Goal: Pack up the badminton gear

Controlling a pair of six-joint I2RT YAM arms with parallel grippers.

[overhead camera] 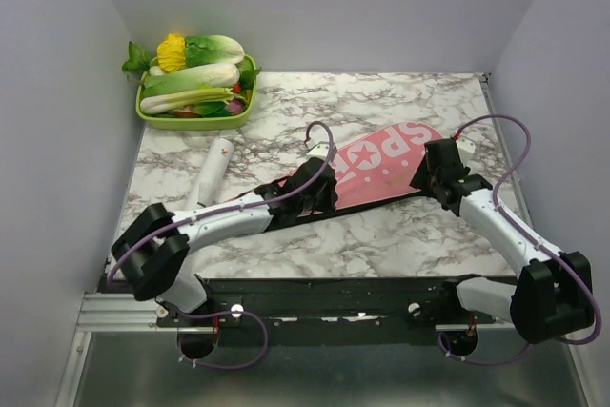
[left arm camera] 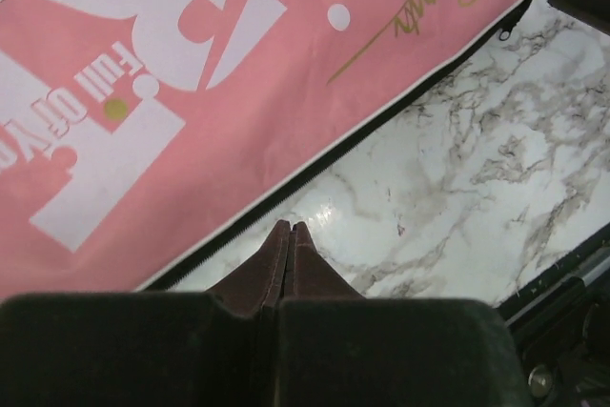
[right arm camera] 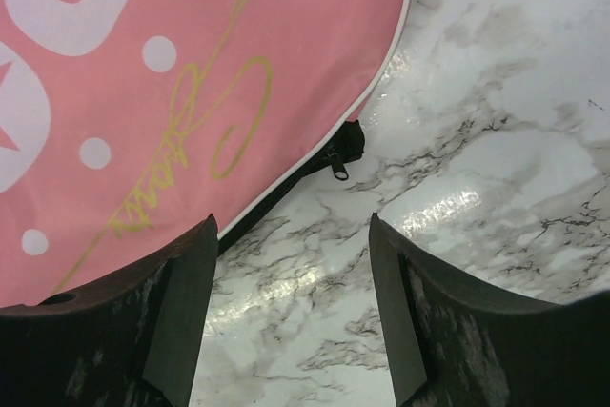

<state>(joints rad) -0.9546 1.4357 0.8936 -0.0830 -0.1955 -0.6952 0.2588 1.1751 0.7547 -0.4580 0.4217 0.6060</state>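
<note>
We see the pink cover (overhead camera: 381, 173) lying flat on the marble tabletop (overhead camera: 381, 245). It runs on a slant from its broad head at the far right, where the white "SPORT" letters show, down to its other end at the near left. The left arm (overhead camera: 229, 216) reaches across from the near left, and its wrist sits over the narrow half of the cover. In the left wrist view the left jaws are closed, the two fingertips (left arm camera: 286, 264) pressed together with nothing between them. They hang over bare marble just beside the black zip (left arm camera: 315, 169) that trims the cover's edge, and we cannot tell whether they touch the tabletop. The right arm (overhead camera: 496, 221) comes in from the near right, with its wrist at the outer side of the cover's head. The right jaws stand wide open and hold nothing. In the right wrist view only marble lies in the gap between them. The small dark zip pull (right arm camera: 340, 167) rests on the cover's rim just ahead of that gap, and one finger (right arm camera: 181, 302) overlaps the pink edge. A white tube (overhead camera: 212, 171) lies on the tabletop to the left of the cover, apart from it, its length pointing toward the far left corner. In that corner sits a green tray (overhead camera: 191, 124) heaped with greens (overhead camera: 195, 78) and one yellow flower, well apart from both arms.
</note>
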